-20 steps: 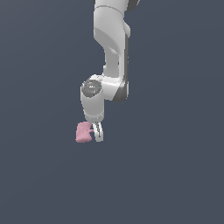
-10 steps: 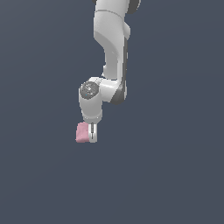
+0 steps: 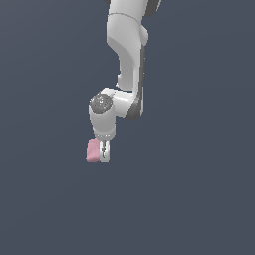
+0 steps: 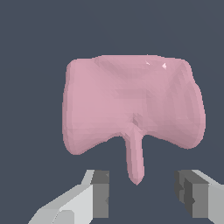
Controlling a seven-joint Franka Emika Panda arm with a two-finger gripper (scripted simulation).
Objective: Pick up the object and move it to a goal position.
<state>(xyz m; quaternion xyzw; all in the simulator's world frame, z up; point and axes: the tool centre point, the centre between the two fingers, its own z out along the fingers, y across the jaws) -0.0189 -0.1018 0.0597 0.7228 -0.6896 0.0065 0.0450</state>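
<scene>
We see one white arm (image 3: 130, 60) reaching down from the top of the exterior view over a plain dark grey floor (image 3: 199, 189). Its gripper (image 3: 104, 155) points straight down, low near the floor. The object (image 3: 92, 151), a small pale pink lump, sits just beside the gripper on the exterior view's left, touching or nearly touching the fingers (image 3: 104, 149); we cannot tell from this angle if it is between them.

Wrist view gives more. The object (image 4: 131, 103) fills most of the frame, a broad matte pink blob with rounded corners and a thin stub (image 4: 135, 159) sticking out toward the gripper (image 4: 142, 192). Both fingers (image 4: 101, 194) show at the picture's edge, dark pads facing each other, spread wide apart. The stub tip reaches into the gap between the two pads but touches neither. The blob's main body lies beyond the fingertips, not between them. So the gripper is wide and holds nothing.

Whether the object rests on the floor we cannot tell; no shadow or contact line shows in either view. In the exterior view the fingers look as one pale block, the gap between them not visible from that side.
</scene>
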